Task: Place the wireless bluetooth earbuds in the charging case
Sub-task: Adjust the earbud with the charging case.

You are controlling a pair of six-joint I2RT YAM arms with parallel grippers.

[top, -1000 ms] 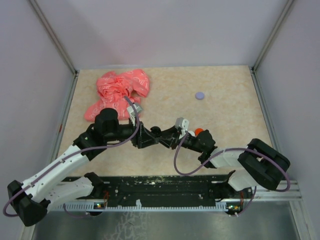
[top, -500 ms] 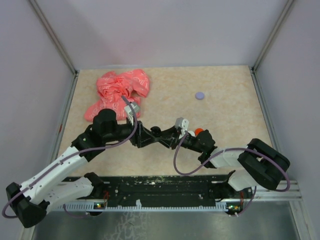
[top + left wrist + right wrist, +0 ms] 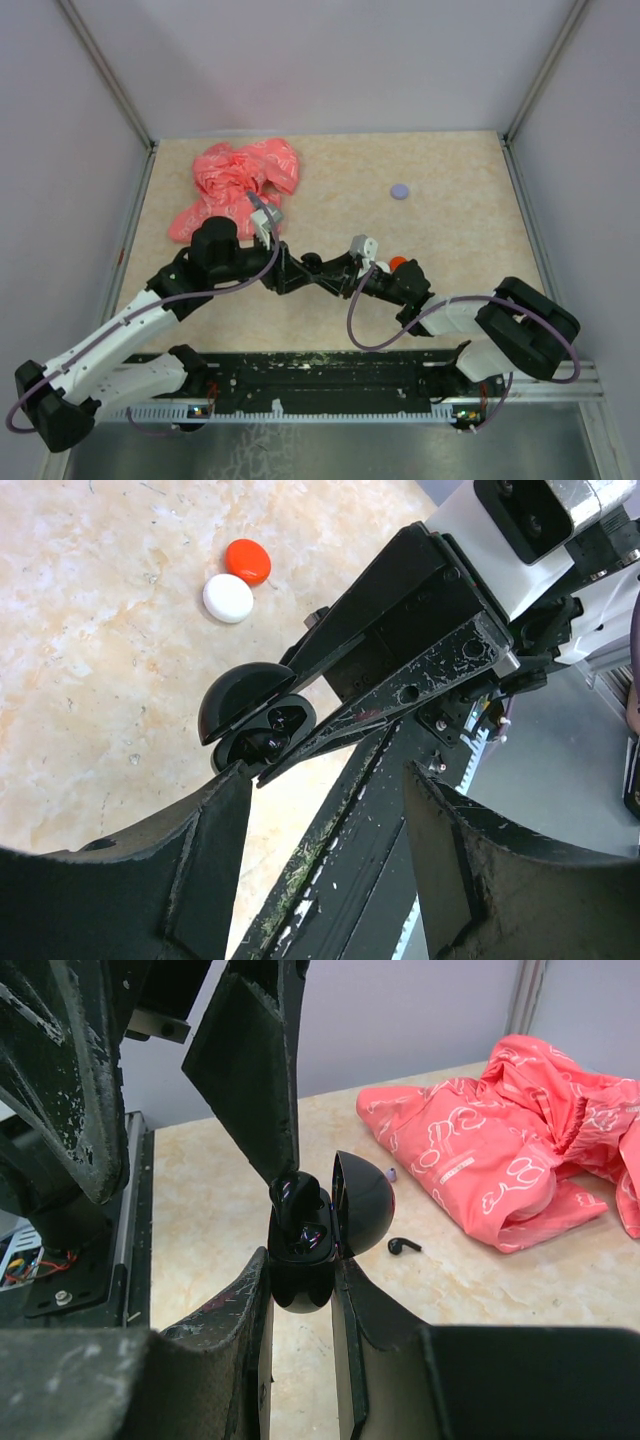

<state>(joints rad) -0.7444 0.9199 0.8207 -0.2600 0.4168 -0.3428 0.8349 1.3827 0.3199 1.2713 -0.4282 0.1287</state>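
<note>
From above, the charging case is lying hidden where the two grippers are meeting at mid-table. The left gripper [image 3: 300, 272] is reaching in from 9 o'clock and the right gripper [image 3: 336, 272] from 3 o'clock. The right wrist camera is showing the black charging case [image 3: 303, 1260] pinched upright between the right gripper's closed jaws, its lid [image 3: 361, 1201] swinging open toward 3 o'clock.

A black earbud [image 3: 296, 1198] is sticking up out of the case. One left finger [image 3: 255, 1070] is pointing down just over it, and whether they are touching cannot be told. From the left wrist the case's dark insides are blending together, so the number of buds inside is hard to make out. The left gripper's jaws are standing wide apart and holding nothing.

A marbled beige table [image 3: 450, 250] is carrying everything. Pale walls with metal corner posts are closing it in, and a black rail [image 3: 320, 375] is running along the near edge.

A loose black earbud [image 3: 403, 1246] is lying on the table at 3 o'clock of the case, just in front of a crumpled pink bag [image 3: 238, 183], which is sitting at 11 o'clock of the grippers. A purple disc [image 3: 400, 190] is resting well apart at 1 o'clock. A red disc [image 3: 247, 558] and a white disc [image 3: 228, 597] are lying side by side, touching, at 12 o'clock of the case in the left wrist view.
</note>
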